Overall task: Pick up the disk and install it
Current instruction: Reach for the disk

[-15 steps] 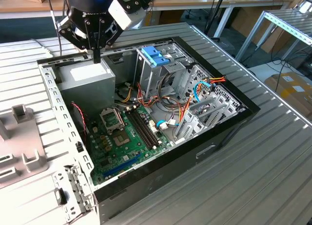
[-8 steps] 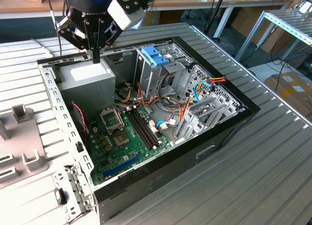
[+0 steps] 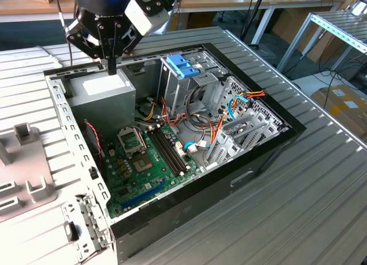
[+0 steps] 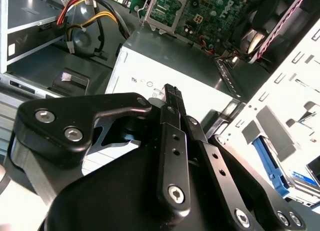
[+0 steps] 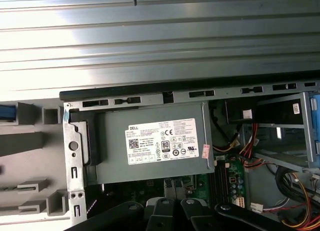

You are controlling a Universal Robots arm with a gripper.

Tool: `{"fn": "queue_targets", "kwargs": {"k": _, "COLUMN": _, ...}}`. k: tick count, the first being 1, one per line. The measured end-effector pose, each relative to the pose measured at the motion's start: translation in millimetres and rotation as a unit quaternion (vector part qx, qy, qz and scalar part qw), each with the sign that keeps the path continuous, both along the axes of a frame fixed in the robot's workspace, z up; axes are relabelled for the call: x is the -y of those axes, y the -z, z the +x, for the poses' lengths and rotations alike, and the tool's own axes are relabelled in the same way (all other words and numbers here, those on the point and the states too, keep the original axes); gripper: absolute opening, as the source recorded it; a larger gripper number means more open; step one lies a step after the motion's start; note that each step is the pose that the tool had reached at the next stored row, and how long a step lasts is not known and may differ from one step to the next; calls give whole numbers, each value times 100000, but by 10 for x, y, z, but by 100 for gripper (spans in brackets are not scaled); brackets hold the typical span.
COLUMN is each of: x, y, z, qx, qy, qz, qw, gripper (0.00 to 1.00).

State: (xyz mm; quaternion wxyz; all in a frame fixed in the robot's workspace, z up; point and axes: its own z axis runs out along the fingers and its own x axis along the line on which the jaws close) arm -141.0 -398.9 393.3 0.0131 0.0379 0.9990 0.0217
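My gripper (image 3: 110, 65) hangs shut and empty just above the grey power supply (image 3: 106, 92) in the far corner of the open computer case (image 3: 269, 141). In the second wrist view its black fingers (image 4: 171, 98) are pressed together over the supply's white label. The disk shows as a light-blue rail with a dark body (image 4: 272, 166) beyond the case's perforated side wall, apart from the gripper. In the first wrist view a strip of blue (image 5: 6, 112) at the grey fixture looks like the same disk.
A tall metal drive cage with a blue plastic bracket (image 3: 182, 64) stands inside the case toward the exterior view's right. The green motherboard (image 3: 146, 162) and loose cables (image 3: 229, 113) lie below. A grey moulded fixture (image 3: 23, 162) sits at the exterior view's left on the ribbed metal table (image 3: 298, 219).
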Motion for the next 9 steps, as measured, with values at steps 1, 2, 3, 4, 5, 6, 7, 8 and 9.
{"fn": "queue_targets", "kwargs": {"k": 1, "x": 0, "y": 0, "z": -2, "qx": 2, "qy": 1, "qz": 2, "qw": 100000, "gripper": 11}}
{"fn": "queue_targets", "kwargs": {"k": 2, "x": 0, "y": 0, "z": -5, "qx": 2, "qy": 2, "qz": 2, "qw": 100000, "gripper": 11}}
{"fn": "queue_targets", "kwargs": {"k": 3, "x": 0, "y": 0, "z": -7, "qx": 1, "qy": -1, "qz": 1, "qw": 100000, "gripper": 11}}
{"fn": "queue_targets", "kwargs": {"k": 4, "x": 0, "y": 0, "z": -10, "qx": 1, "qy": -2, "qz": -1, "qw": 100000, "gripper": 11}}
{"fn": "queue_targets", "kwargs": {"k": 5, "x": 0, "y": 0, "z": -13, "qx": 0, "qy": 0, "qz": 1, "qw": 100000, "gripper": 11}}
{"fn": "queue_targets", "kwargs": {"k": 6, "x": 0, "y": 0, "z": -15, "qx": 1, "qy": -2, "qz": 3, "qw": 100000, "gripper": 11}}
{"fn": "queue_targets", "kwargs": {"k": 7, "x": 0, "y": 0, "z": -18, "qx": 1, "qy": -2, "qz": 2, "qw": 100000, "gripper": 11}}
{"fn": "queue_targets", "kwargs": {"k": 8, "x": 0, "y": 0, "z": -21, "qx": 1, "qy": -2, "qz": 2, "qw": 100000, "gripper": 11}}
{"fn": "queue_targets", "kwargs": {"k": 9, "x": 0, "y": 0, "z": -25, "qx": 1, "qy": -1, "qz": 4, "qw": 100000, "gripper": 11}}
